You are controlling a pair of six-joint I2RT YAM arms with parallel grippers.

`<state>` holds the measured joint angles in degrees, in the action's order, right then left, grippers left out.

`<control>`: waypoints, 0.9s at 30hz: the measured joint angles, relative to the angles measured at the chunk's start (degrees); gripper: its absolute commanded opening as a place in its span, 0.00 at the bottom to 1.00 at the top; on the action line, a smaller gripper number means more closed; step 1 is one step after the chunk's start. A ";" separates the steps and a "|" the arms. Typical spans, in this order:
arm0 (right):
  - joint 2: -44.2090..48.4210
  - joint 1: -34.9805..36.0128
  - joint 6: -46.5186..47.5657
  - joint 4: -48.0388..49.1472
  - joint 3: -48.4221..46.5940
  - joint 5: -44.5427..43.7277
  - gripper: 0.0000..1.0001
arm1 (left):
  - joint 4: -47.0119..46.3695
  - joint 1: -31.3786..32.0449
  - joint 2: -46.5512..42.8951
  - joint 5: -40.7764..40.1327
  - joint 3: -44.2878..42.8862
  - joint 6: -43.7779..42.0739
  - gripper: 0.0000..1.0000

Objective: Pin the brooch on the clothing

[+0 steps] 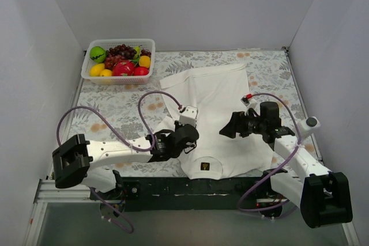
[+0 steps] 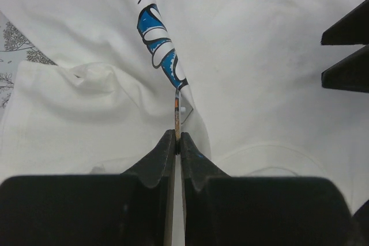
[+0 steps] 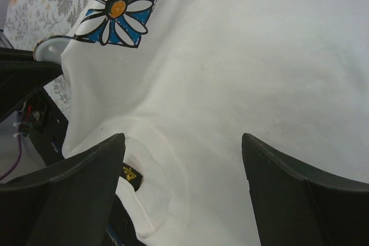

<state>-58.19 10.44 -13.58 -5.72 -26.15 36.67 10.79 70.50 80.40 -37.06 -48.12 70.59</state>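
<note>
The clothing, a white T-shirt (image 1: 222, 93), lies on the table with its neck label (image 1: 204, 166) toward the arms. My left gripper (image 2: 177, 136) is shut on the brooch (image 2: 177, 113), a thin disc seen edge-on, its tip against a raised fold of the shirt just below the blue-and-white daisy print (image 2: 158, 44). In the right wrist view the brooch (image 3: 49, 47) shows its pale back left of the daisy print (image 3: 118, 10). My right gripper (image 3: 181, 139) is open and empty, over the shirt's chest near the collar. In the top view the left gripper (image 1: 185, 137) and right gripper (image 1: 226, 129) face each other.
A white basket (image 1: 121, 80) of plastic fruit stands at the back left. A floral cloth (image 1: 115, 108) covers the table. White walls close in the left, right and back. The table's dark front edge (image 1: 173, 188) runs below the shirt's collar.
</note>
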 measured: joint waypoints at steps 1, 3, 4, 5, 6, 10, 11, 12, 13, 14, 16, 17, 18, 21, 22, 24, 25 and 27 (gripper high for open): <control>0.11 0.52 0.02 0.31 0.07 0.44 0.88 | -1.27 -0.42 -1.36 0.74 0.98 -0.09 0.00; 0.20 1.70 0.07 0.92 0.07 1.16 0.88 | -4.17 -1.70 -4.00 2.71 3.13 -0.09 0.00; 0.26 2.47 0.09 1.25 0.07 1.36 0.87 | -5.11 -2.23 -4.85 3.52 3.82 -0.04 0.00; 0.35 3.28 0.09 1.60 0.07 1.49 0.87 | -6.45 -3.06 -5.88 4.76 4.79 -0.02 0.00; 0.46 4.17 0.09 1.86 0.07 1.55 0.86 | -7.63 -3.87 -6.86 5.88 5.73 0.11 0.00; 0.76 7.74 -0.13 4.04 0.07 1.97 0.84 | -10.80 -6.75 -10.05 9.62 8.59 0.33 0.00; 0.85 8.50 -0.26 4.70 0.07 2.19 0.83 | -11.52 -7.28 -10.67 10.29 9.03 0.33 0.00; 0.87 9.35 -0.55 5.64 0.07 2.36 0.83 | -12.07 -7.67 -11.19 10.88 9.33 0.33 0.00; 0.87 10.23 -0.98 6.45 0.04 2.40 0.82 | -12.70 -8.02 -11.69 11.47 9.68 0.33 0.00; 0.83 11.02 -1.31 7.34 0.02 2.40 0.82 | -13.22 -8.35 -12.15 12.11 10.03 0.31 0.00; 0.50 12.72 -1.81 8.63 -0.24 2.36 0.81 | -13.90 -8.83 -12.70 13.16 10.38 0.31 0.00; 0.13 13.73 -2.19 9.27 -0.57 2.34 0.80 | -14.25 -9.01 -12.76 13.57 10.45 0.31 0.00; -0.59 15.02 -2.58 10.05 -1.16 2.25 0.80 | -14.58 -9.25 -12.79 13.99 10.54 0.31 0.00; -2.45 17.75 -3.43 12.17 -2.54 1.86 0.77 | -15.28 -9.86 -12.79 15.06 10.99 0.31 0.00; -3.08 18.73 -4.02 13.40 -2.89 1.62 0.76 | -15.47 -10.12 -12.79 15.54 11.15 0.31 0.00; -4.04 19.87 -4.68 14.82 -3.37 1.16 0.73 | -15.63 -10.47 -12.79 16.17 11.32 0.28 0.00; -4.66 20.33 -4.81 15.39 -3.67 0.87 0.72 | -15.80 -10.62 -12.79 16.52 11.43 0.28 0.00; -6.08 21.03 -5.35 16.35 -4.46 0.37 0.67 | -16.17 -10.97 -12.96 17.09 11.80 0.28 0.00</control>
<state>-64.27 31.46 -18.94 10.63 -30.61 37.04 -5.39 59.53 67.44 -19.97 -36.32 70.87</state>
